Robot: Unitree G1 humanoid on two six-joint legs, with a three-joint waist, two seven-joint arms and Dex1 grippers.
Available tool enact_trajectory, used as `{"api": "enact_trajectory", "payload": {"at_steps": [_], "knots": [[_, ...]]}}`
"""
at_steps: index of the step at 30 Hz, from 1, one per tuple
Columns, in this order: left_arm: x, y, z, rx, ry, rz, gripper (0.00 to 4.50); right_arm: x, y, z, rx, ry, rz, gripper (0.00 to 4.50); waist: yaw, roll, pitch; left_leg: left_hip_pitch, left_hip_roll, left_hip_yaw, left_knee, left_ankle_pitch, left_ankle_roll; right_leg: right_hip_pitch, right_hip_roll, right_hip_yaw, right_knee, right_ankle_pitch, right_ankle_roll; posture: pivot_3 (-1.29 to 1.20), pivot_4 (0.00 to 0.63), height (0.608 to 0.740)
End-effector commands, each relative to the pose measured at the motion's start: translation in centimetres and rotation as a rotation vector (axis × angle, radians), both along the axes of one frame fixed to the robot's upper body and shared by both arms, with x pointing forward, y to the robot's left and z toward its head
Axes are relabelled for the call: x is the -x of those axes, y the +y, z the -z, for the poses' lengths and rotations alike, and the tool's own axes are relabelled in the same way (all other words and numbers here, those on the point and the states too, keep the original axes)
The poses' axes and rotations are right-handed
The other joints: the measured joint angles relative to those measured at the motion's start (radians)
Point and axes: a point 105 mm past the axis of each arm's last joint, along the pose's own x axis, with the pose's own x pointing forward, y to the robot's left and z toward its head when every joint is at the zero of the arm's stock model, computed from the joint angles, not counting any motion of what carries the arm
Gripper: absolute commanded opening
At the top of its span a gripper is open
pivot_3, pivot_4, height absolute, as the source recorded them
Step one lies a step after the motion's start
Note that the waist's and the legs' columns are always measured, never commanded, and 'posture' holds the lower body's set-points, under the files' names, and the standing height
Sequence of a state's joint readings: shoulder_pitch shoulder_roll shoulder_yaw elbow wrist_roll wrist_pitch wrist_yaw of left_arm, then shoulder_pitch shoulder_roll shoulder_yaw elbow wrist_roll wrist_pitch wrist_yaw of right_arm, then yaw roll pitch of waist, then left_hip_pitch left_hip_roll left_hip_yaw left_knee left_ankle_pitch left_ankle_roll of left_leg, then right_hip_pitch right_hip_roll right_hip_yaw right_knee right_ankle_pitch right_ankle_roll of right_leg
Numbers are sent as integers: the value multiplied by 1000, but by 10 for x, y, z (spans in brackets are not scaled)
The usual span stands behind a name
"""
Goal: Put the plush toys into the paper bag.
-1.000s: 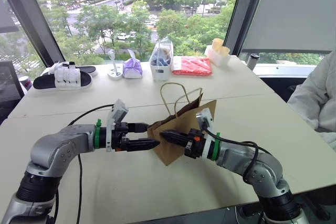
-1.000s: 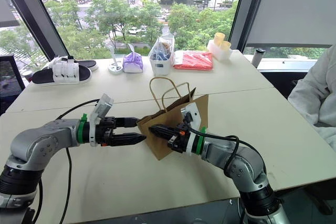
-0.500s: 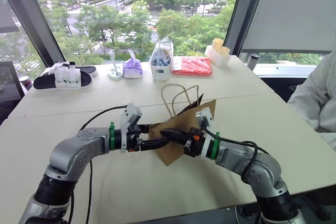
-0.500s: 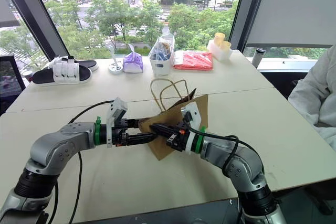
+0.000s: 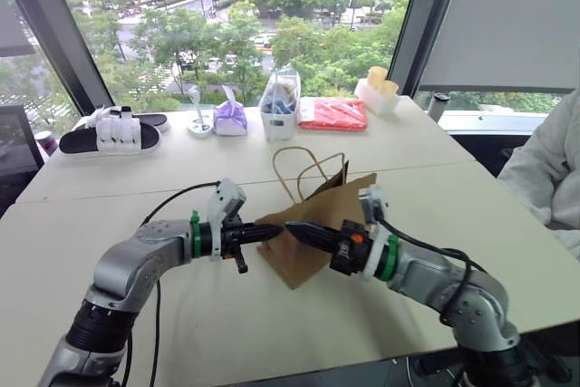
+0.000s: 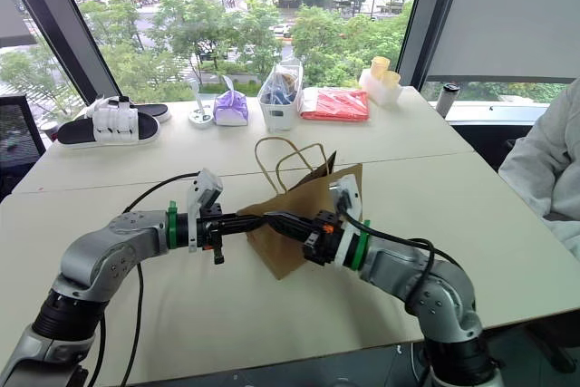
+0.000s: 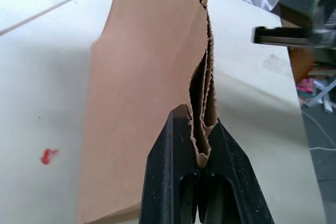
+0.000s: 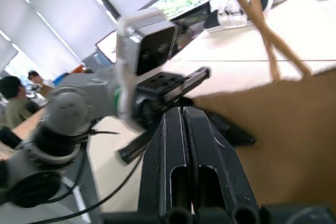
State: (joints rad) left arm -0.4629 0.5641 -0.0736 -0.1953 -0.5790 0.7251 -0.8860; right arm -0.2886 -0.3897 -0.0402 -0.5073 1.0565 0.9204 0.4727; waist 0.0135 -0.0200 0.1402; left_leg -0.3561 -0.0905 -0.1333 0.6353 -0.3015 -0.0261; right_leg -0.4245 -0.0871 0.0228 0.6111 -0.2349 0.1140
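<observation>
two arms reach level toward each other over the table (image 5: 181, 333); left gripper (image 7: 202, 145) pinches the paper bag (image 5: 313, 224) edge; right gripper (image 5: 294, 228), fingers pressed together, is held clear of the bag, which stands mid-table.

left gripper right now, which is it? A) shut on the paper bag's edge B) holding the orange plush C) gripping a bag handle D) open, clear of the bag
A: in the left wrist view the left gripper has its fingers closed with the torn top edge of the paper bag pinched between them.
</observation>
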Motion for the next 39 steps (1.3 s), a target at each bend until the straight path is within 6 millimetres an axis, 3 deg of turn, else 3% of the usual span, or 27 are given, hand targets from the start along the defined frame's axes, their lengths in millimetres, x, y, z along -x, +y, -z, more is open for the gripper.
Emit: {"api": "enact_trajectory", "payload": {"at_steps": [1,9,13,19,28,31,38,39], "knots": [[-4,-3,-21,-26,-168,54,23,9,-11,-16,-41,-39,-6,0,-1,0,0,0,0,0,0,0,0,0,0,0,0,0,0,0,150,740],[-18,-2,-56,-100,-317,269,23,2,-45,-2,-5,16,97,0,-1,0,0,0,0,1,1,-2,4,1,0,-1,0,0,0,0,150,740],[-41,-6,-69,-92,-345,311,23,1,-51,2,-3,25,127,0,0,0,0,0,0,1,2,-2,5,1,0,-1,0,0,0,0,150,740],[-71,-10,-53,-149,-348,305,23,7,-57,6,-8,32,179,0,-1,0,0,-1,-1,0,8,-3,5,3,0,-3,0,0,0,0,150,740],[-70,-1,-14,-201,-277,319,23,12,-67,8,-8,43,239,0,-1,0,0,-1,-1,0,11,-5,10,5,0,-3,1,0,1,0,150,740],[-71,1,-12,-201,-275,302,781,10,-67,9,-6,44,238,0,0,0,0,-1,-1,0,11,-5,10,5,0,-3,1,0,1,0,150,740],[-68,9,-24,-133,-292,251,4216,6,-66,10,8,48,211,0,-4,0,0,-1,-1,0,11,-6,10,5,0,-3,2,0,1,0,150,740],[-66,14,-25,-141,-283,233,4464,7,-65,11,13,49,206,0,-4,0,0,-1,-1,0,11,-6,10,5,0,-3,2,0,1,0,150,740]]}}
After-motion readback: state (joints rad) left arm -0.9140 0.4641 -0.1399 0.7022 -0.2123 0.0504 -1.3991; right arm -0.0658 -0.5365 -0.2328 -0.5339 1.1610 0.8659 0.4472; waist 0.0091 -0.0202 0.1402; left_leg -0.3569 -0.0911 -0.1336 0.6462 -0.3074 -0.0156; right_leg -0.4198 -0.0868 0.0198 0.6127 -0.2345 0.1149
